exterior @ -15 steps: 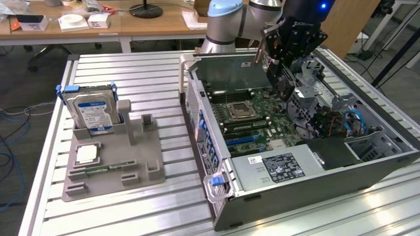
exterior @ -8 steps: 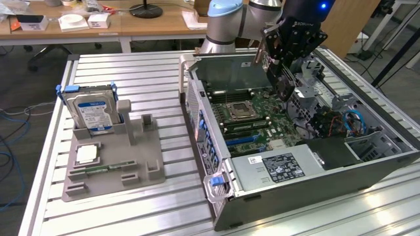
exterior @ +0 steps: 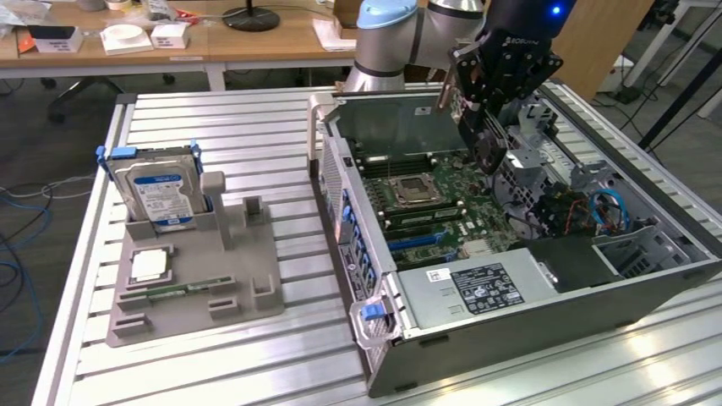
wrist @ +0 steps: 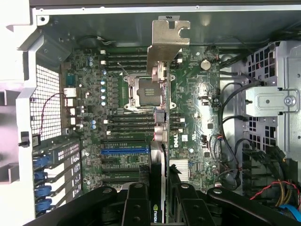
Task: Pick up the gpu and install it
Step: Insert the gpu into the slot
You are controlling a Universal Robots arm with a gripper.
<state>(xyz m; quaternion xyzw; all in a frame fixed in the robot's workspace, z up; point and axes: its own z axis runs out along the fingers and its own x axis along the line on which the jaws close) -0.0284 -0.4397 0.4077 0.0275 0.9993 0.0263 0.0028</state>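
Observation:
My gripper (exterior: 493, 93) is shut on the gpu (exterior: 485, 144) and holds it in the air above the open computer case (exterior: 338, 211). In the exterior view the card hangs over the far part of the motherboard (exterior: 434, 199), its silver bracket toward the case's back wall. The wrist view looks down along the card's edge: the gpu (wrist: 162, 136) runs from my gripper (wrist: 160, 207) out to its silver bracket (wrist: 167, 44). It hangs above the processor socket (wrist: 143, 92) and memory slots. The blue expansion slot (wrist: 124, 151) lies to one side of the card, uncovered.
A grey parts holder (exterior: 192, 279) on the slatted aluminium table carries a blue-labelled hard drive (exterior: 161, 190), a processor chip (exterior: 149, 266) and a memory stick (exterior: 169, 292). Inside the case are the power supply (exterior: 474, 288), a drive cage (wrist: 270, 101) and loose cables (exterior: 604, 211).

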